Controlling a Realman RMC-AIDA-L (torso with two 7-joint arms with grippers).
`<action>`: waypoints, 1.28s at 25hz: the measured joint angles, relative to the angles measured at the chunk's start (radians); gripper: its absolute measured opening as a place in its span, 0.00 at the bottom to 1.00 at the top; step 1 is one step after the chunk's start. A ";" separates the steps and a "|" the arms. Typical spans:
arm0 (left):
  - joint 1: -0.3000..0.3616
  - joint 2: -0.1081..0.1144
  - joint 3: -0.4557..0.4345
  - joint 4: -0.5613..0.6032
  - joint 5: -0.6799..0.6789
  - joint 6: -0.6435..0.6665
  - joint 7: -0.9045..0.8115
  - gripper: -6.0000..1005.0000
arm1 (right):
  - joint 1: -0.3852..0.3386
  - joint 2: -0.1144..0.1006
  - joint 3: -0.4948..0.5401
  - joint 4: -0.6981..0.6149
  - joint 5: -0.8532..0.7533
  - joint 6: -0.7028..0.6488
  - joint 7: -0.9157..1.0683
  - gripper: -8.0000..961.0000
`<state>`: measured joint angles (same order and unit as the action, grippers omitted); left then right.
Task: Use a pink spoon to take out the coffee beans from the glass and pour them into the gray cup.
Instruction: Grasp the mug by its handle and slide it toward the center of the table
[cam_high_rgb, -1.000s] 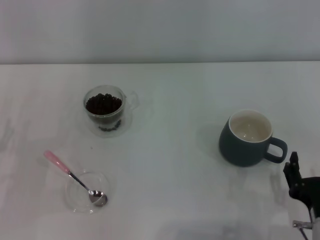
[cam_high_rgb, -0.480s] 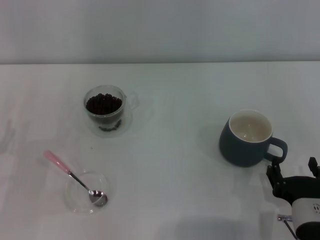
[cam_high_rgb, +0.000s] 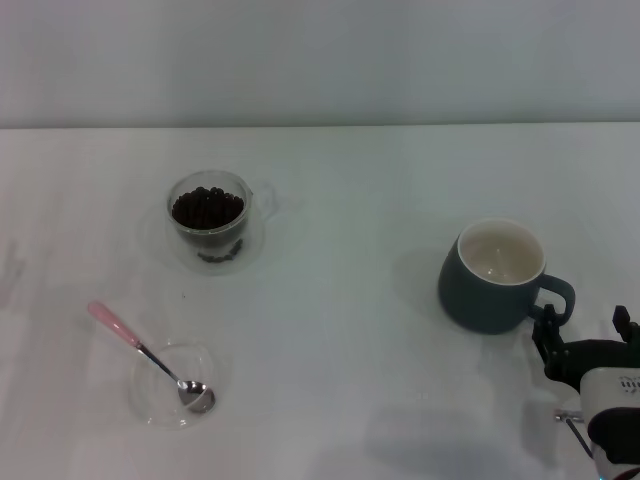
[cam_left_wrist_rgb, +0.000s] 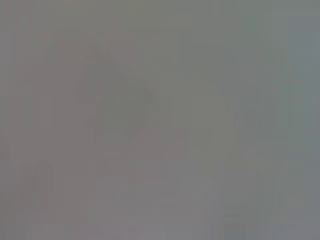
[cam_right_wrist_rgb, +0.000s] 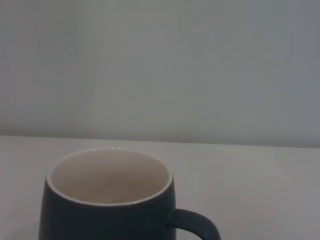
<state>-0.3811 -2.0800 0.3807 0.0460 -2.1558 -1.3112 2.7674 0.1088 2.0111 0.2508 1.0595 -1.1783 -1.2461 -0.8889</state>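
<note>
Head view: the glass (cam_high_rgb: 210, 222) stands at the far left of the white tabletop (cam_high_rgb: 340, 330), filled with coffee beans (cam_high_rgb: 207, 208). Nearer on the left, the pink spoon (cam_high_rgb: 146, 353) rests with its silver bowl inside a shallow clear dish (cam_high_rgb: 172, 385) and its handle over the rim. The gray cup (cam_high_rgb: 495, 276) stands at the right, upright and empty, handle pointing right. The right end effector (cam_high_rgb: 583, 342) sits low at the near right, just beside the cup's handle, its dark fingers spread wide and holding nothing. The left end effector is not seen.

Left wrist view: only a featureless gray field, so nothing can be told from it.

Right wrist view: the gray cup (cam_right_wrist_rgb: 107, 200) fills the near field, cream inside showing, its handle toward the camera's side.

Risk, as I judge it: with the end effector this close to the handle, a careless advance could nudge or tip the cup, and the spoon lies well apart on the opposite side.
</note>
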 joint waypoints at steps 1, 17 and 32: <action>0.000 0.000 -0.001 0.000 -0.001 -0.001 0.000 0.88 | 0.003 0.000 0.006 -0.004 -0.001 0.008 0.000 0.84; 0.005 0.003 -0.002 0.009 -0.021 -0.005 0.000 0.88 | 0.054 0.000 0.096 -0.071 -0.009 0.082 0.002 0.83; 0.009 0.003 -0.005 0.011 -0.069 -0.001 0.000 0.88 | 0.103 -0.002 0.127 -0.098 -0.010 0.160 0.016 0.50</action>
<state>-0.3720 -2.0769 0.3757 0.0568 -2.2250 -1.3120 2.7672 0.2120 2.0095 0.3773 0.9615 -1.1886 -1.0860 -0.8729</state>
